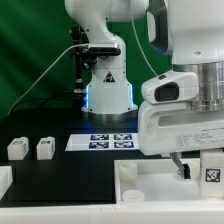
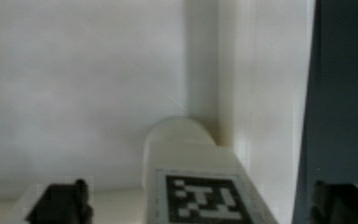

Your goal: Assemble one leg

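A leg, a white block with a black-and-white tag, sits between my gripper's two dark fingers. There is a gap on each side, so the jaws are open around it. In the exterior view this leg is at the right, under my gripper, over the right end of the large flat white tray-like piece. The wrist view shows that piece's white floor and raised rim behind the leg. Two more legs stand on the black table at the exterior view's left.
The marker board lies on the table in front of the arm's base. A white part shows at the exterior view's lower left edge. A strip of black table runs beside the tray-like piece.
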`<state>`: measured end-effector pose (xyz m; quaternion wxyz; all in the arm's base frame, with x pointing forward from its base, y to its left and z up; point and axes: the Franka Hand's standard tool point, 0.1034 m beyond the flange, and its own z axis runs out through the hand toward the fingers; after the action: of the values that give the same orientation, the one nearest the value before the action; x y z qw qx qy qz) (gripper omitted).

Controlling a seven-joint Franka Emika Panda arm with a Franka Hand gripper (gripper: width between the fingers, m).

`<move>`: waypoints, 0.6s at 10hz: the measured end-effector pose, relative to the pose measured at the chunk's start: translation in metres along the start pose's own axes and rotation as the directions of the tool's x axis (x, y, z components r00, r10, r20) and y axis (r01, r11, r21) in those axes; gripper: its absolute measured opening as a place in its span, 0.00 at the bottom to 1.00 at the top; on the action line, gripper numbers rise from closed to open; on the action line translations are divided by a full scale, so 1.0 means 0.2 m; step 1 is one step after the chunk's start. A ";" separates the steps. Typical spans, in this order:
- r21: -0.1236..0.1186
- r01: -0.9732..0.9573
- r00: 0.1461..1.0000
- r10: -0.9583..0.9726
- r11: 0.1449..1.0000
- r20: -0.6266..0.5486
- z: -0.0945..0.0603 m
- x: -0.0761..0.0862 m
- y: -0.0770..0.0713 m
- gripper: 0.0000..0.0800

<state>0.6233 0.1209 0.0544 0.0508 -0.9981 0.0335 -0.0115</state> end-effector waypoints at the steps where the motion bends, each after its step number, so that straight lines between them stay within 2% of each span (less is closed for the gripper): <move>1: 0.002 -0.065 0.998 0.065 0.998 0.001 0.00 0.00 0.00 0.66; 2: 0.009 -0.186 0.983 0.186 0.983 0.003 0.00 0.00 -0.01 0.42; 5: 0.013 -0.418 0.908 0.418 0.908 0.011 0.00 -0.01 -0.01 0.37; 6: 0.019 -0.528 0.849 0.528 0.849 0.017 0.01 -0.01 -0.01 0.37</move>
<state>0.6224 0.1235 0.0533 0.0634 -0.9499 0.3059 0.0081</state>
